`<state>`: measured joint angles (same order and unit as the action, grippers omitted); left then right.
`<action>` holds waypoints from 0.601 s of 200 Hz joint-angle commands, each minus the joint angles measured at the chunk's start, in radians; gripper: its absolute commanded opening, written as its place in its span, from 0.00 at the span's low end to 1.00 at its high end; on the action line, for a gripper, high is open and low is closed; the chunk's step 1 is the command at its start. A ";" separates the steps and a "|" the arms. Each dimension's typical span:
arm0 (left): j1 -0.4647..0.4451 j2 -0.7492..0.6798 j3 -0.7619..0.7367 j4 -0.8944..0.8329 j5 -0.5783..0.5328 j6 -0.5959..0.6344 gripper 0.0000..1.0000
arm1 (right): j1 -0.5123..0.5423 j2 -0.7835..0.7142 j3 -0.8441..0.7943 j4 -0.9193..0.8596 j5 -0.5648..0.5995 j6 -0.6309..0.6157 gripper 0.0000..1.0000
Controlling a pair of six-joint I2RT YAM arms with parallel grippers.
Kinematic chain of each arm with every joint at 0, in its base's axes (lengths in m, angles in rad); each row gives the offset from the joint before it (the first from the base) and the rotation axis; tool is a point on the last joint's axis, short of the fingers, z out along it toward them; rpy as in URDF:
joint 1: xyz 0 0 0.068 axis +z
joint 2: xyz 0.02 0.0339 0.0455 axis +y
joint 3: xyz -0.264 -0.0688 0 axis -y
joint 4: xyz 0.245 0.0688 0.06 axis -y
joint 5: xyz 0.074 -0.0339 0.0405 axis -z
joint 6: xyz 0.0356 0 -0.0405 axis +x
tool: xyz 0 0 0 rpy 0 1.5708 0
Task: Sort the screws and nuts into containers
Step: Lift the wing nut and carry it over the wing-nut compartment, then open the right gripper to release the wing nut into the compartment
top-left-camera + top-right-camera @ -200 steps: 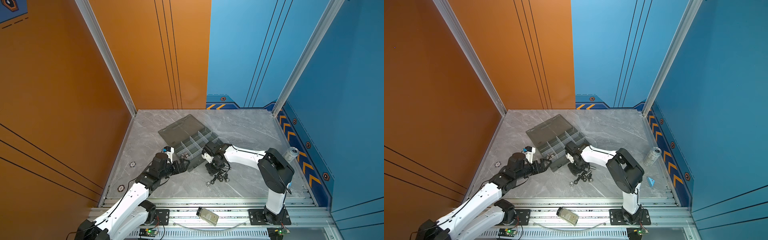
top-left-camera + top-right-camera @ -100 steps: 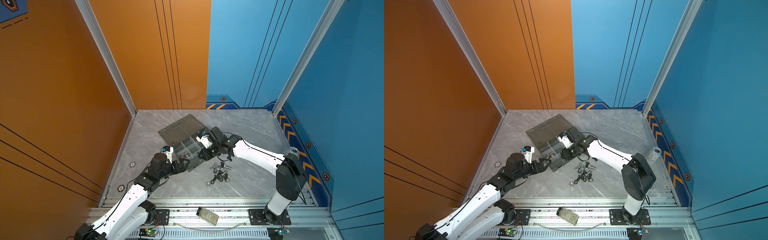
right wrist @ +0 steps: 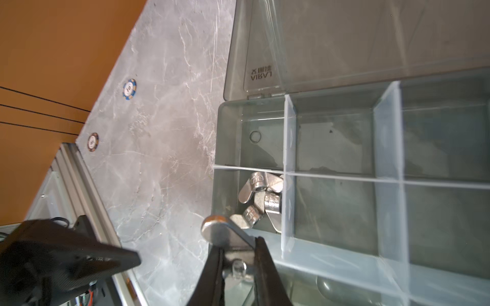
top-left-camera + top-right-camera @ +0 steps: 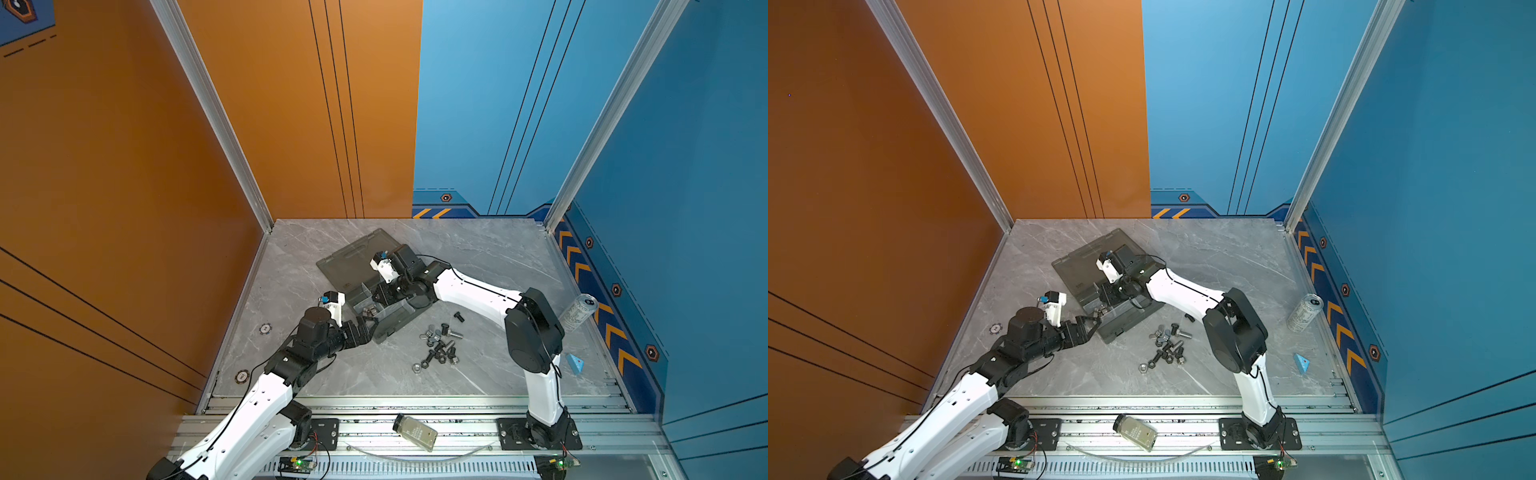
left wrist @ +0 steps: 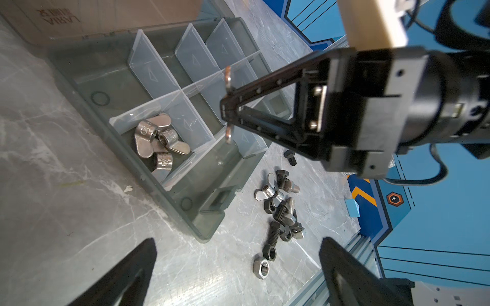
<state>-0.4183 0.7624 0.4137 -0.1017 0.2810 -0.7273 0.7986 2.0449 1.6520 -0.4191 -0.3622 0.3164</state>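
white right arm (image 4: pixel 469 286) reaches over the organiser box (image 4: pixel 397 322), pincer (image 3: pixel 236 254) clamping a wing nut (image 3: pixel 216 229); left pincer (image 4: pixel 368 321) gapes wide.

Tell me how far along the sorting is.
Done: a few wing nuts lie in one cell of the organiser box. In hand: the right gripper, shut on another wing nut, above the box. Left to sort: the pile of screws and nuts on the table; left gripper open.

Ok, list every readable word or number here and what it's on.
"AIRAJ", mirrored, on the smoky-grey plastic organiser box's flat lid; characters beside it unreadable.
Stamps on the shiny silver wing nuts: too blurred.
Print on the silver drink can, olive-labelled clear bottle and round chips: too small.
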 commanded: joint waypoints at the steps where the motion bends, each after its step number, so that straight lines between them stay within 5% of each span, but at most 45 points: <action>1: 0.008 -0.017 -0.013 -0.027 0.004 0.007 0.98 | 0.020 0.022 0.055 -0.011 0.031 0.011 0.06; 61: 0.013 -0.019 -0.012 -0.029 0.007 0.006 0.98 | 0.040 0.105 0.103 -0.073 0.093 -0.014 0.11; 120: 0.015 -0.018 -0.006 -0.033 0.008 0.008 0.98 | 0.045 0.119 0.101 -0.098 0.114 -0.019 0.27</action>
<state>-0.4110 0.7506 0.4110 -0.1158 0.2810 -0.7273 0.8379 2.1529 1.7237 -0.4805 -0.2787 0.3107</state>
